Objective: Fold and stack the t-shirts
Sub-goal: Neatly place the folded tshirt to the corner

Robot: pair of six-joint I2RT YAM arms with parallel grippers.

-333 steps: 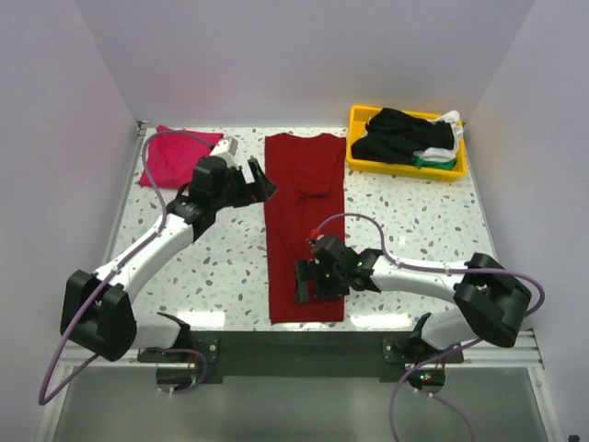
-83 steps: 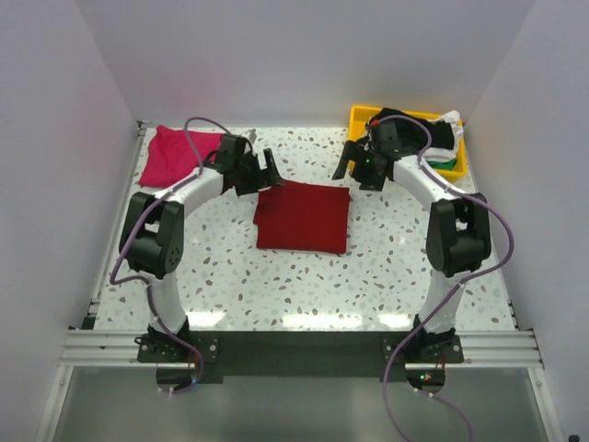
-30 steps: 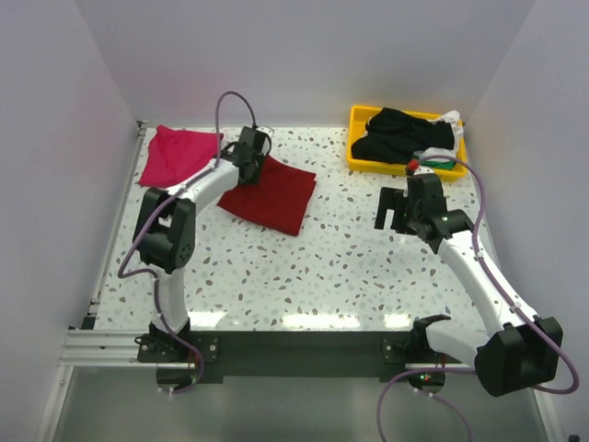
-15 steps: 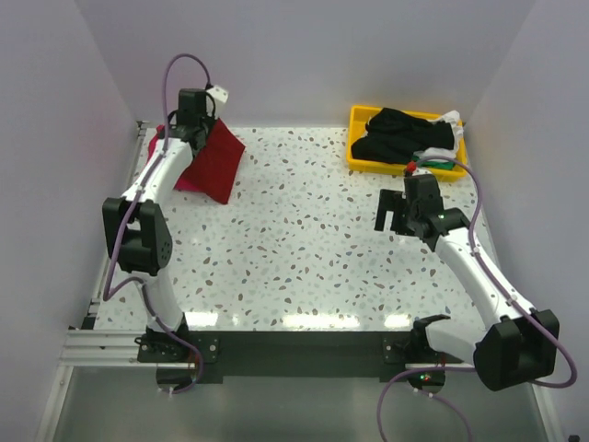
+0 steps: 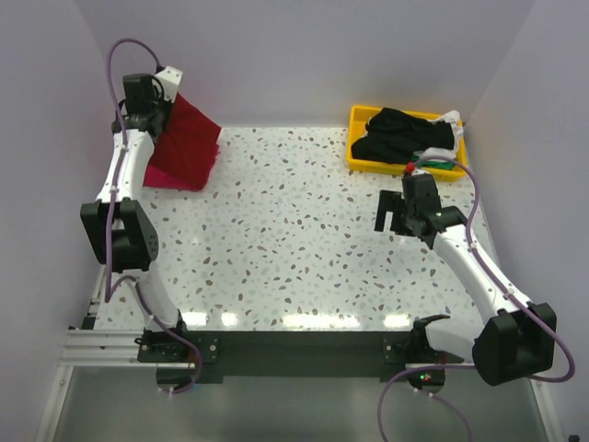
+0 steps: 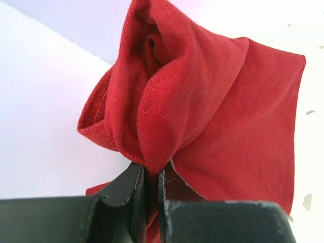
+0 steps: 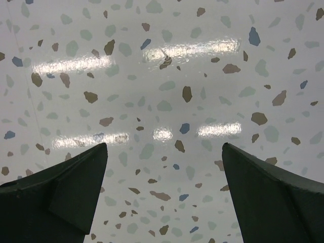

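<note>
The dark red t-shirt (image 5: pixel 188 138), folded, hangs at the back left corner from my left gripper (image 5: pixel 162 109), which is shut on a bunched edge of it. In the left wrist view the cloth (image 6: pixel 202 96) is pinched between the jaws of that gripper (image 6: pixel 150 169). A strip of the magenta-pink t-shirt (image 5: pixel 171 180) shows on the table under the hanging red one. My right gripper (image 5: pixel 392 212) hovers open over bare table at the right; the right wrist view shows only speckled tabletop between the tips of the gripper (image 7: pixel 164 147). Black t-shirts (image 5: pixel 400 133) lie in the tray.
The yellow tray (image 5: pixel 357 164) stands at the back right with black, white (image 5: pixel 449 118) and green (image 5: pixel 433 163) cloth in it. The enclosure's walls close in the left, back and right sides. The speckled tabletop (image 5: pixel 294 230) spreads between the arms.
My left arm has carried the folded dark red shirt from the table's middle back to the far left corner, raising it above the magenta-pink shirt. The right arm has risen and moved to the right, near the tray.
</note>
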